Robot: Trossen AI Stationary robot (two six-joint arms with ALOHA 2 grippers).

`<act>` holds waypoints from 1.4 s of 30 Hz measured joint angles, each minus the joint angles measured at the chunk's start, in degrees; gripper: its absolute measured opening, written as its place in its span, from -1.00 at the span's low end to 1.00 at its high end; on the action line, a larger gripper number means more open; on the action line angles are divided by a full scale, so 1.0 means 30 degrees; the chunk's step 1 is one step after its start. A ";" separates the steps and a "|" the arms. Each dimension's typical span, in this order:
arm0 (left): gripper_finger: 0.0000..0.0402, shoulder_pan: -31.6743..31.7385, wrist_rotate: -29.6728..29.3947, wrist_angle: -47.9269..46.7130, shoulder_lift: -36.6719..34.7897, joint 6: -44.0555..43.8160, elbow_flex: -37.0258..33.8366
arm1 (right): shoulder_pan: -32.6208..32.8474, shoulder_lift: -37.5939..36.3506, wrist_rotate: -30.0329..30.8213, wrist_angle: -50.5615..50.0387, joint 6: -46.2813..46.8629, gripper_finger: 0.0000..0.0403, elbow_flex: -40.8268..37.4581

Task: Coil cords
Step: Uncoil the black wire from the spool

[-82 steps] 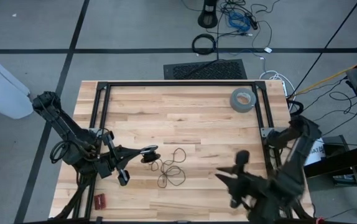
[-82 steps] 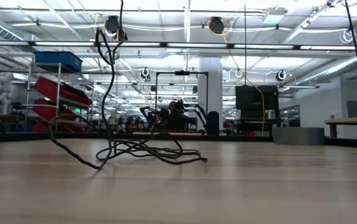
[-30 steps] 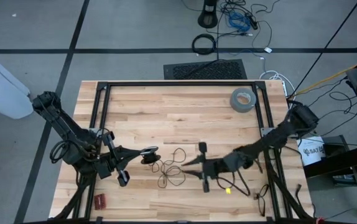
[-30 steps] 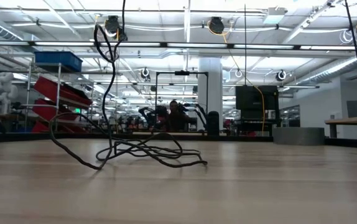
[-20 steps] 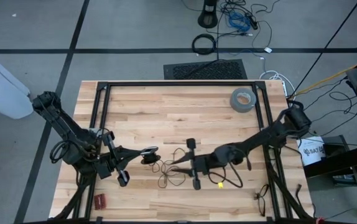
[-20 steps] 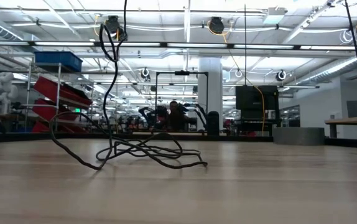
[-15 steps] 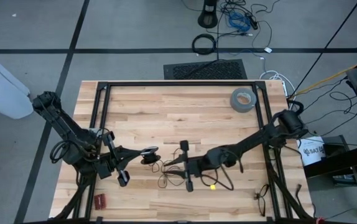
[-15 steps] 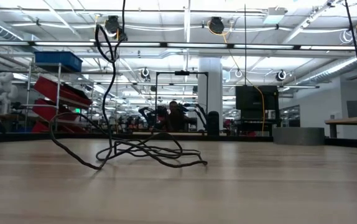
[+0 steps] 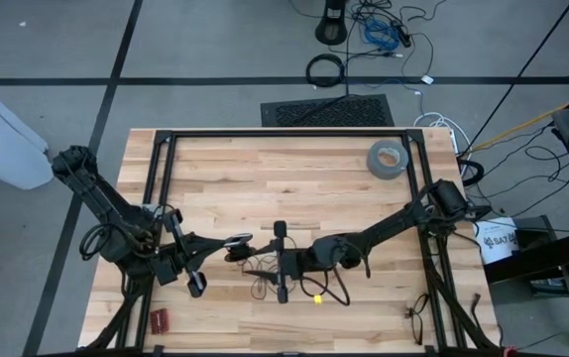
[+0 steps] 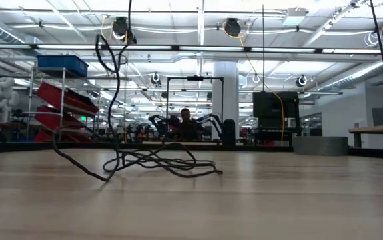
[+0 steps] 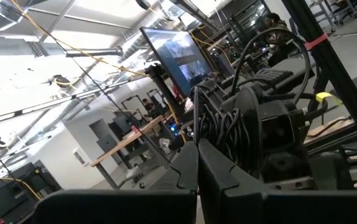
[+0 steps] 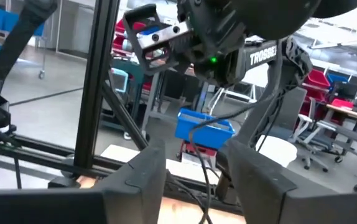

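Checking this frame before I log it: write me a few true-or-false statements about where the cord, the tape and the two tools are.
1. The thin black cord lies in a loose tangle on the wooden table. True.
2. The grey roll of tape sits on top of the cord. False: it lies apart, near the table's far right corner.
3. The right tool is over the cord tangle with its fingers spread. True.
4. The left tool has its fingers wide open. False: the left wrist view shows them shut together.
5. The cord is wound into a neat coil. False: its loops sprawl unevenly.
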 joint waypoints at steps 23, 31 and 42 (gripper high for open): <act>-1.00 -0.0005 0.0000 -0.0015 0.0000 0.0000 0.0000 | -0.0154 -0.0015 0.0998 0.1676 0.1570 -0.81 0.0007; -1.00 0.0045 0.0000 -0.0019 0.0000 0.0007 0.0000 | -0.0069 -0.0015 0.1125 0.1612 0.2067 -0.99 0.0007; -1.00 0.0895 0.0000 -0.0511 0.0044 -0.0532 0.0007 | 0.0614 -0.0015 0.2579 -0.4873 0.2727 -1.00 0.2635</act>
